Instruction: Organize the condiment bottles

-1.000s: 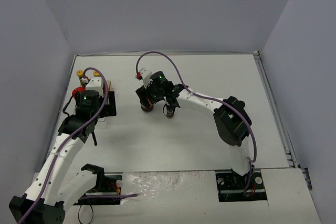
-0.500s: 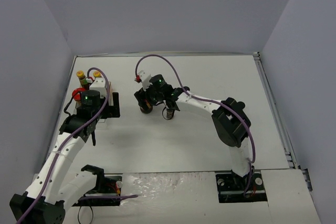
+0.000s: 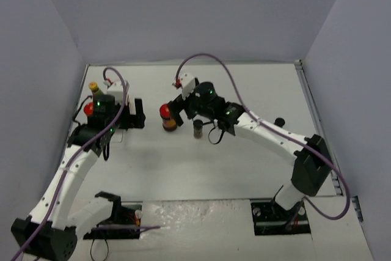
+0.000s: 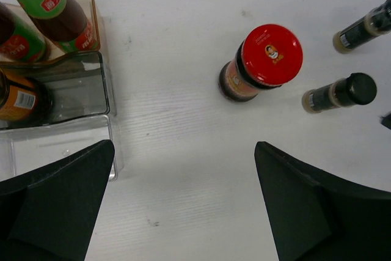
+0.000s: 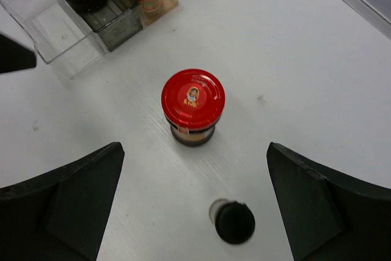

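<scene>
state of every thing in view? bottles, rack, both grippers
left gripper: open, empty
right gripper: open, empty
red-lidded jar: upright on the table, lid on, not gripped
spice jar: upright on the table beside that jar, cap on
sauce bottles: two, standing in the rack
rack: clear end compartment empty

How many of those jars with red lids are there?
2. One red-lidded jar stands on the table. The other red-lidded jar sits in the clear rack at far left, partly hidden by the left arm; more could be hidden there.
</scene>
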